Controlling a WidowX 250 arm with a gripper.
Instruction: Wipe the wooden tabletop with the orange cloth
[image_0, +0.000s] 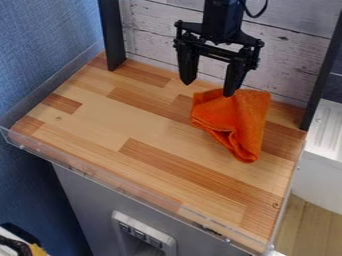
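From my camera, I see my gripper (210, 90) hanging at the rear of the wooden counter (133, 122), its two fingers spread apart; the orange cloth (244, 120) lies folded and crumpled toward the right rear, one fingertip overlapping its upper edge in view; I cannot tell whether they touch.

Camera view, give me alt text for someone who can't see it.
An open black pincer hangs over a wooden counter, one fingertip at the upper edge of a rumpled orange cloth; whether they touch is unclear. Pale planks stand behind, with a blue wall on the picture's left.
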